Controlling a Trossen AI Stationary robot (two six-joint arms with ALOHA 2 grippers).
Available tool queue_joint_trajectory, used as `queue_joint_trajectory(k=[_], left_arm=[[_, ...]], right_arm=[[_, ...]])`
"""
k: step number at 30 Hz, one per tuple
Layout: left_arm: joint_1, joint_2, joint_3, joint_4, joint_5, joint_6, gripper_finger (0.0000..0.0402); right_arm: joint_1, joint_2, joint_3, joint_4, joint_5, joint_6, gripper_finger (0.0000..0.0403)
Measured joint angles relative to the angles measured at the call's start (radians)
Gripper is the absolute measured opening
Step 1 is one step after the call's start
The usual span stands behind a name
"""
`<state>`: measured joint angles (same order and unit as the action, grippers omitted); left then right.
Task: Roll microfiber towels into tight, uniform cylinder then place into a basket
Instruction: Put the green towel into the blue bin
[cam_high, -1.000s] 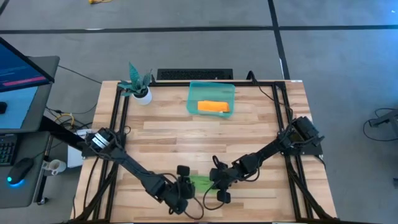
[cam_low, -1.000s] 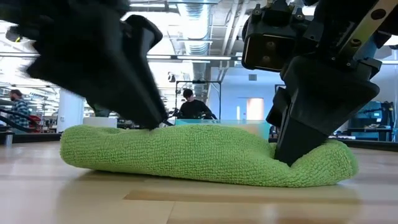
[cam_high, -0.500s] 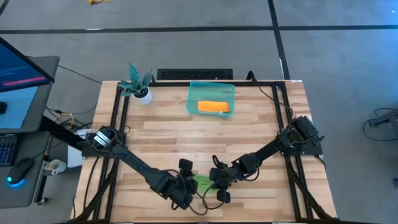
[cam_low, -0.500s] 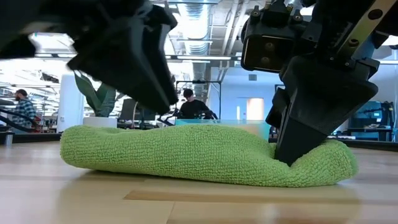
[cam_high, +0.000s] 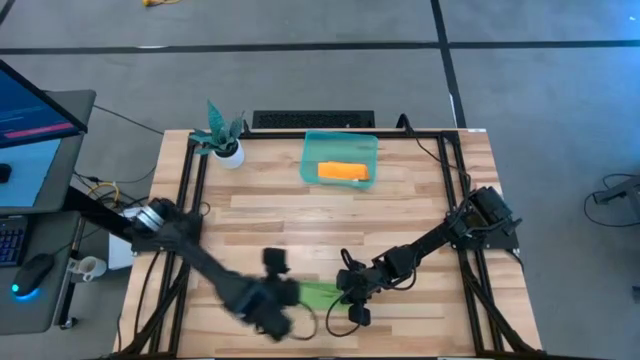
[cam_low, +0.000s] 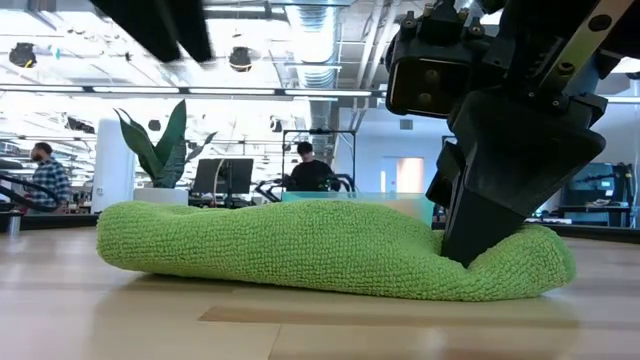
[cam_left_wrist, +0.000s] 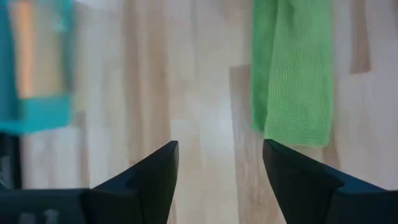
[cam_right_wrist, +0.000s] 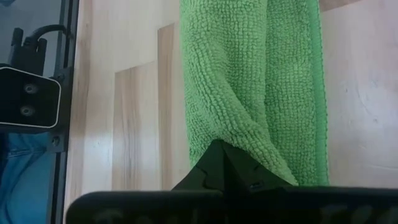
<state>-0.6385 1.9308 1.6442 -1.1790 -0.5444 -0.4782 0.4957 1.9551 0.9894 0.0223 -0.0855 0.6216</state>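
Low view: right pincer (cam_low: 470, 250) clenched on the soft green towel (cam_low: 320, 250) near the counter's front edge; left pincer (cam_left_wrist: 217, 168) released; grip its thick fold.

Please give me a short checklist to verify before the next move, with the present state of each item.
1. Left gripper open and clear of the green towel: ok.
2. Right gripper shut on the green towel's end: ok.
3. Green towel rolled into a tight, uniform cylinder: not ok, it lies flattish and lumpy on the table.
4. Basket unobstructed: ok.
5. Orange towel in the basket: ok.
6. Room left in the basket for the green towel: cannot tell.
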Motion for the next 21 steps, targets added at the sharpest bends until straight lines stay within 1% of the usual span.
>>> queue_joint_trajectory(k=[1,3,6,8,10,12,13,15,17,19,21], left_arm=[[-0.024,-0.027,-0.027,0.001,-0.045,-0.057,0.0225],[-0.064,-0.083,-0.103,0.031,-0.104,-0.157,0.0222],[-0.112,-0.159,-0.255,0.172,-0.185,-0.238,0.0216],[-0.131,-0.209,-0.35,0.283,-0.218,-0.247,0.0214],[-0.142,-0.253,-0.443,0.431,-0.248,-0.226,0.0213],[-0.132,-0.281,-0.531,0.608,-0.272,-0.163,0.0213],[-0.12,-0.288,-0.571,0.719,-0.266,-0.115,0.0212],[-0.091,-0.293,-0.637,0.903,-0.181,-0.023,0.0212],[-0.063,-0.289,-0.687,1.057,-0.036,0.043,0.0212],[-0.031,-0.272,-0.708,1.164,0.094,0.076,0.0212],[-0.008,-0.252,-0.715,1.228,0.164,0.09,0.0213]], right_arm=[[0.0,0.0,0.0,0.001,0.0,0.0,0.0013],[0.0,0.0,0.0,0.002,-0.001,0.0,0.0011],[0.0,0.001,-0.001,0.012,-0.015,0.0,0.001],[0.0,0.002,-0.001,0.015,-0.018,0.0,0.0012],[0.0,0.002,-0.001,0.017,-0.02,0.0,0.0014],[-0.001,0.002,-0.001,0.017,-0.021,0.0,0.0015],[-0.004,0.002,-0.001,0.019,-0.023,0.0,0.0015],[-0.013,0.002,-0.002,0.019,-0.031,0.0,0.0014],[-0.015,0.002,-0.002,0.02,-0.037,0.0,0.0012],[-0.025,0.002,-0.002,0.019,-0.035,0.0,0.0012],[-0.029,0.002,-0.002,0.02,-0.04,0.0,0.0013]])
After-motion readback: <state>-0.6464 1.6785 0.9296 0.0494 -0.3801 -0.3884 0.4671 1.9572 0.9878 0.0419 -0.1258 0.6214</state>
